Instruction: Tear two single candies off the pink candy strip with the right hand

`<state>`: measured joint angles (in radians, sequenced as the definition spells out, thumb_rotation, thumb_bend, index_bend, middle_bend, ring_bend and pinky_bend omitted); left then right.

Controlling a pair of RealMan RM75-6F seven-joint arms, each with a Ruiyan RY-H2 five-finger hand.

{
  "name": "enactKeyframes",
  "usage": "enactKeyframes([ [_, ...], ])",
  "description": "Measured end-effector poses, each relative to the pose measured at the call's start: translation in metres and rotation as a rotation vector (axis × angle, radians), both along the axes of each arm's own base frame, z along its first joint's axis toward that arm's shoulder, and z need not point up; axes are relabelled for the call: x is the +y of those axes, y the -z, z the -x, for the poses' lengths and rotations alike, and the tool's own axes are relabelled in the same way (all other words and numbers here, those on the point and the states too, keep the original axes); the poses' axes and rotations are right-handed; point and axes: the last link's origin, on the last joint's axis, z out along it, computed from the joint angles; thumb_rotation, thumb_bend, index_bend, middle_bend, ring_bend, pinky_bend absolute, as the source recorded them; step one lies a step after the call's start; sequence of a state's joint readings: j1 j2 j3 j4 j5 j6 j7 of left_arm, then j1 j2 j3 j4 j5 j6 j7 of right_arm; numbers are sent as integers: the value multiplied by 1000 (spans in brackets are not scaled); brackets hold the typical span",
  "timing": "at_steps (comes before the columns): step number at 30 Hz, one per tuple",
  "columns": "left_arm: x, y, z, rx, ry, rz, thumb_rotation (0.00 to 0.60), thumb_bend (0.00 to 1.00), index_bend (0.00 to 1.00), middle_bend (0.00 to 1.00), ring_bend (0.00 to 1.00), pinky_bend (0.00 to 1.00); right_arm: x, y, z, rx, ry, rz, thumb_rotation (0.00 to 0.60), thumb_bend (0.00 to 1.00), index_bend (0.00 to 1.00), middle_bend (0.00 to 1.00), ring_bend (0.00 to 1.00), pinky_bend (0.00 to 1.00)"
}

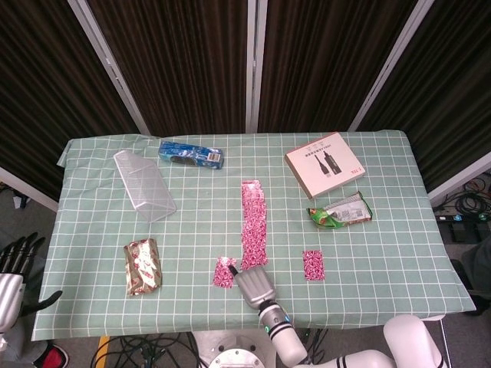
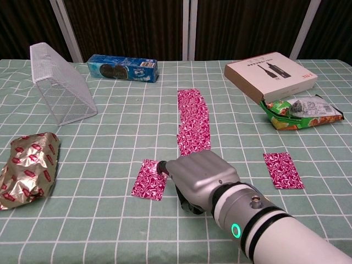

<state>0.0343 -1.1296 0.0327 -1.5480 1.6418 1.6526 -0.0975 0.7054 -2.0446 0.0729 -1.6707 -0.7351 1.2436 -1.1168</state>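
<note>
1. Head view: I take the pink candy strip (image 1: 254, 225) as my landmark; it lies lengthwise at the middle of the desk (image 1: 383, 253), which is covered in a green checked cloth.
2. My right robot hand (image 1: 252, 286) sits at the strip's near end, fingers curled, a fingertip touching a torn-off single candy (image 1: 224, 272) lying just left of that end. I cannot tell whether it actually pinches the piece.
3. A second single candy (image 1: 313, 264) lies flat on the cloth to the right of the strip's near end, apart from it.
4. My left robot hand (image 1: 15, 264) hangs off the desk's left edge, far from the strip, fingers spread and holding nothing.
5. Containers: a white mesh basket (image 1: 143, 185) lies on its side left of the strip; I see nothing in it. A white box (image 1: 323, 164) sits closed to the strip's upper right.
6. Dark curtains (image 1: 184, 61) hang behind the desk.
7. Chest view: the strip (image 2: 193, 121) runs away from me; the right robot hand (image 2: 199, 179) lies at its near end, fingers curled under, a fingertip on the left single candy (image 2: 149, 179).
8. The other single candy (image 2: 282, 170) lies right of the hand.
9. The mesh basket (image 2: 58, 83) stands far left of the strip, a blue biscuit pack (image 2: 122, 67) behind, a green snack bag (image 2: 301, 111) and the white box (image 2: 270, 70) to the right, and a foil packet (image 2: 29, 168) at near left.
</note>
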Motion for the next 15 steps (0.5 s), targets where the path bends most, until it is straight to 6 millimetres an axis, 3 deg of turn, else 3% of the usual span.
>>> enactKeyframes([
  [15, -1, -1, 1, 2, 2, -3, 581, 14, 50, 8, 0, 87, -3, -2, -11, -26, -22, 23, 600, 1000, 146, 907, 851, 761],
])
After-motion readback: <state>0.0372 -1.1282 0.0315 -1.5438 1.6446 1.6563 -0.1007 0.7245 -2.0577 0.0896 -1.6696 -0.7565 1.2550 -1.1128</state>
